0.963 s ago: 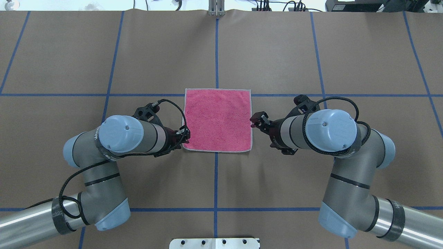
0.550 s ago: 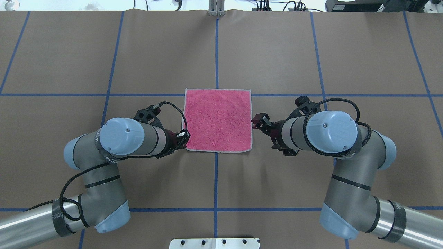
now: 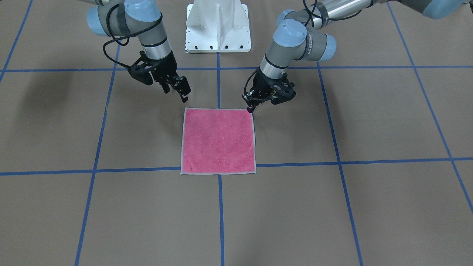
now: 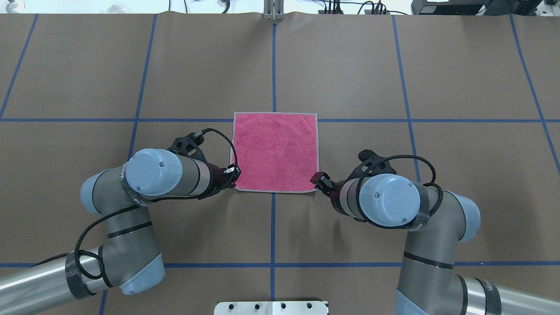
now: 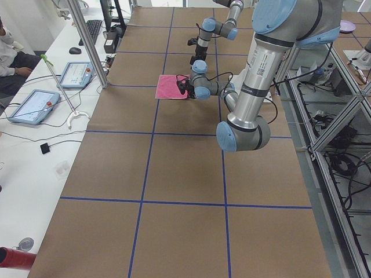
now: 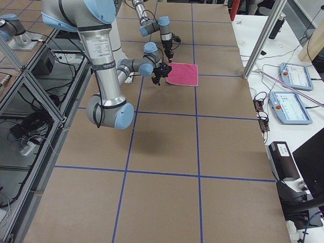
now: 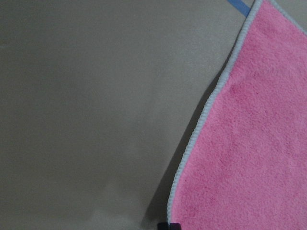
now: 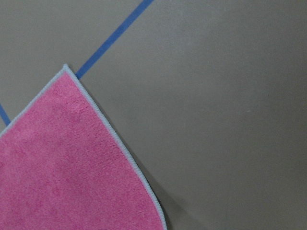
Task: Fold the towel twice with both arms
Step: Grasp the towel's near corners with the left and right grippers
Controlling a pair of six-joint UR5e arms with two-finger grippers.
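Note:
The towel (image 4: 275,151) lies flat, pink face up, on the brown table; it also shows from the front (image 3: 218,140) and small from the sides (image 5: 170,87) (image 6: 183,74). My left gripper (image 4: 235,174) (image 3: 251,108) sits low at the near-left corner, its tips together on the edging. The left wrist view shows that towel (image 7: 249,158) edge raised a little, with a shadow under it. My right gripper (image 4: 316,178) (image 3: 183,95) hangs just above the near-right corner, fingers apart and holding nothing. In the right wrist view the towel (image 8: 62,163) fills the lower left.
Blue tape lines (image 4: 273,65) cross the table in a grid. The white pedestal base (image 3: 218,26) stands behind the arms. Tablets and cables lie on a side bench (image 5: 35,104) where a person (image 5: 8,52) sits. Another bench (image 6: 293,101) flanks the far end.
My right arm has swung back toward the robot along the towel's right edge, from mid-edge to the near-right corner. My left gripper stayed in place and closed at the near-left corner.

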